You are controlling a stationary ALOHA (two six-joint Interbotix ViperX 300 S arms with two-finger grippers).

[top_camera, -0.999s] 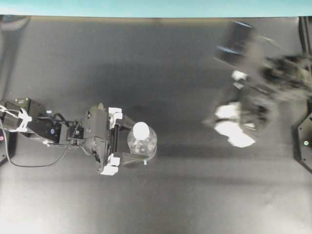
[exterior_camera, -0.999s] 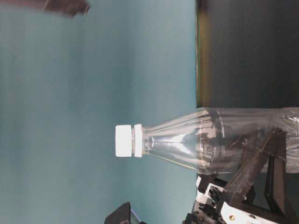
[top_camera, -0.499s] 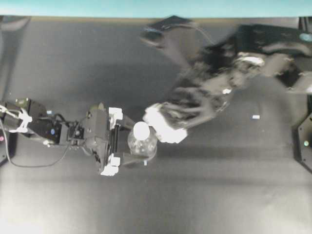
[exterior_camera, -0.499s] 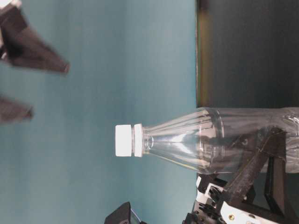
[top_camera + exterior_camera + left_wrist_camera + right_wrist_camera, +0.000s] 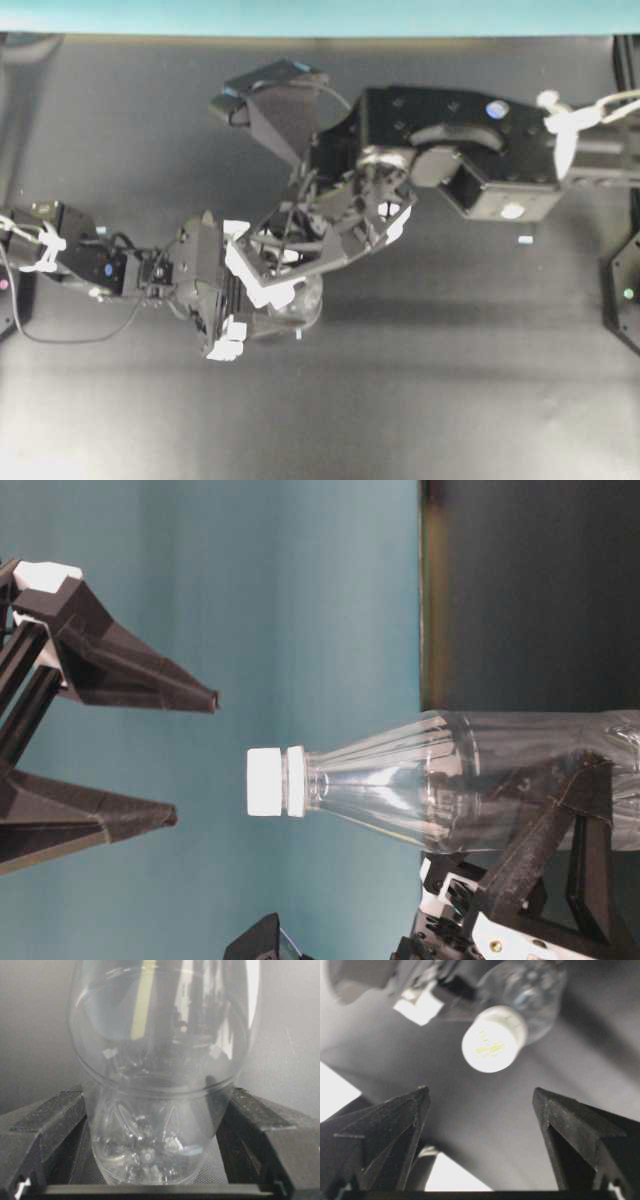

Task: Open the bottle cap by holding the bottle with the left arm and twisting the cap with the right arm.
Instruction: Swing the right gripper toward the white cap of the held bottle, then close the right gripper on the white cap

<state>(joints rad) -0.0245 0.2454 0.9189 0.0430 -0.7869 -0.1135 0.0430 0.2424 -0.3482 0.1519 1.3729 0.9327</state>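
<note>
While the left arm's 2 black fingers (image 5: 42, 1130) clamp the small clear plastic bottle (image 5: 470, 780) upright on the tabletop (image 5: 450, 400), its round white cap (image 5: 492, 1040) sits just beyond the right gripper (image 5: 480, 1105), whose spread, empty fingers point along the bottle's axis.

Evenly and softly lit from above in the overhead view; dark table (image 5: 120, 400) matte, with a pale washed-out patch at 7 o'clock and a soft shadow band running toward 3 o'clock from the bottle (image 5: 300, 300). Sharp throughout, no motion smear on the right arm (image 5: 450, 150). Table-level view rotated sideways, crisp, bright teal backdrop (image 5: 300, 600), dark half at 3 o'clock, thin highlights along the clear plastic. Left wrist view dim and grey, streaked with white glare at 12 o'clock, reflections warped by the curved wall. Right wrist view soft: bottle cap (image 5: 493, 1040) blurred, blown-out white patches at 8 o'clock.
</note>
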